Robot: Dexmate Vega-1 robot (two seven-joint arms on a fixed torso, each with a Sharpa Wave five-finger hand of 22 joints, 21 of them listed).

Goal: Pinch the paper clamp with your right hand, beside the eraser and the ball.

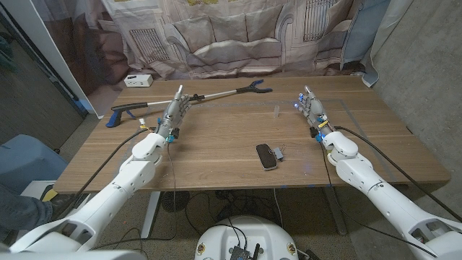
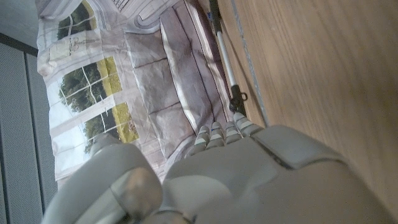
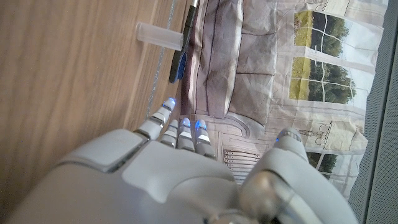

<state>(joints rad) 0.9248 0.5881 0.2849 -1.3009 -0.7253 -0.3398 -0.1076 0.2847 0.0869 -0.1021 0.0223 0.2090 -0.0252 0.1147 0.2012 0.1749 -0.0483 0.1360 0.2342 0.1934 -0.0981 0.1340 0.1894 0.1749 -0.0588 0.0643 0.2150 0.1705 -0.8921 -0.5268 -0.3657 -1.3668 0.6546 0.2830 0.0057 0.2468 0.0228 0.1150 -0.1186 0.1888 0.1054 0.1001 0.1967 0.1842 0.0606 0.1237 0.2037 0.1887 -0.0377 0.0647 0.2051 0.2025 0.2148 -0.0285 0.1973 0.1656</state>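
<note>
Nearest the head camera, at the near middle of the wooden table [image 1: 216, 155], lay a flat black oblong object [image 1: 267, 156], perhaps the eraser, with a small grey clip-like thing, seemingly the paper clamp [image 1: 279, 153], touching or just beside its right edge; the pictures were too small to settle which. No hand was on either one.

Well to the right of them and farther back, the right hand [image 1: 310, 107] stood with fingers extended and slightly apart, blue lights at the fingertips [image 3: 180, 123], holding nothing. The right wrist view showed the thumb set away from the fingers, and beyond the fingers a small clear tube [image 3: 160, 34] standing on the wood; the same tube [image 1: 277, 110] appeared in the head view to the left of that hand.

On the left side, the left hand [image 1: 175, 112] stood likewise with fingers stretched forward and nothing in its grasp. Its fingertips were close to the metal shaft of a long reach-grabber tool [image 1: 189, 100], which ran from a blue handle at far left to a black claw at far middle; contact could not be told.

A small white box [image 1: 136, 80] sat at the far left corner.
</note>
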